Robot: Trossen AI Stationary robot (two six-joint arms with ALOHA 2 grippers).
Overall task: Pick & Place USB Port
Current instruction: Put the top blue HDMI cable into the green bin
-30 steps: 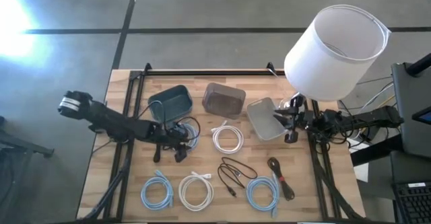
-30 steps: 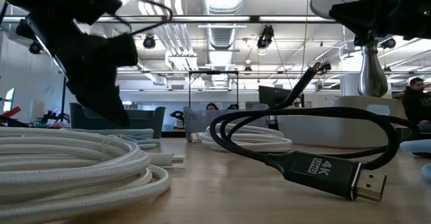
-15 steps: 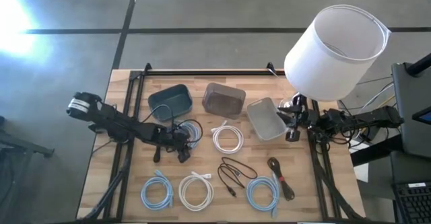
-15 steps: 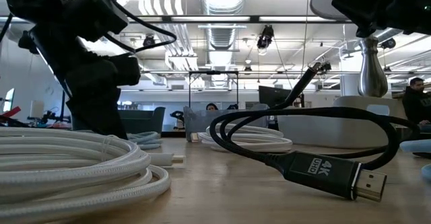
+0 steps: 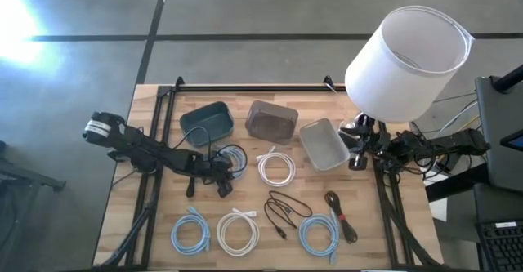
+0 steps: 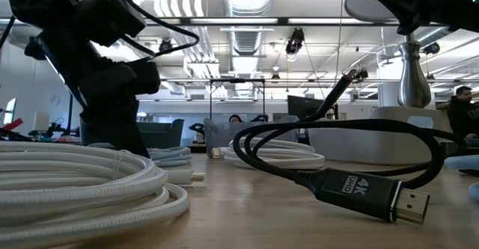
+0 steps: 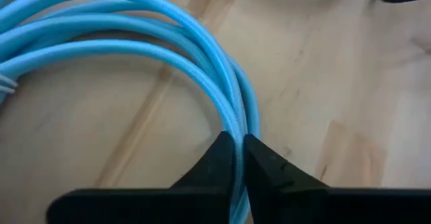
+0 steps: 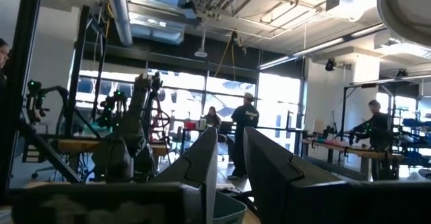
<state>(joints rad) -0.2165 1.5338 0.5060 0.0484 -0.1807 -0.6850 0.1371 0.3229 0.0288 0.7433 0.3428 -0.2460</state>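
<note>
A light-blue cable coil point(image 5: 232, 158) lies flat on the wooden table point(image 5: 155, 223), in front of the teal bin point(image 5: 207, 121). My left gripper point(image 5: 221, 171) reaches in from the table's left and is shut on this coil point(image 7: 168, 49). In the low view the left gripper point(image 6: 112, 107) stands down at the table top. My right gripper point(image 5: 356, 151) hovers open and empty between the grey bin point(image 5: 323, 144) and the lamp's base point(image 5: 364, 129). Its fingers point(image 8: 202, 163) point level across the table. My left gripper pinches the strands at one side of the light-blue coil's loop point(image 7: 234, 120) between its two fingers point(image 7: 215, 160). The fingers come from above, slanting down, one on each side of the strands. The coil lies on the table, not lifted.
A brown bin point(image 5: 271, 119) stands between the teal and grey bins. A white coil point(image 5: 276, 168), black cables point(image 5: 286, 211) point(image 5: 340, 215) and three more coils point(image 5: 189, 231) point(image 5: 237, 233) point(image 5: 317, 236) lie nearer the front. A big white lamp point(image 5: 409, 55) overhangs the far right corner.
My left gripper has gone down onto the light-blue coil. My right gripper has risen a little by the grey bin's right edge.
</note>
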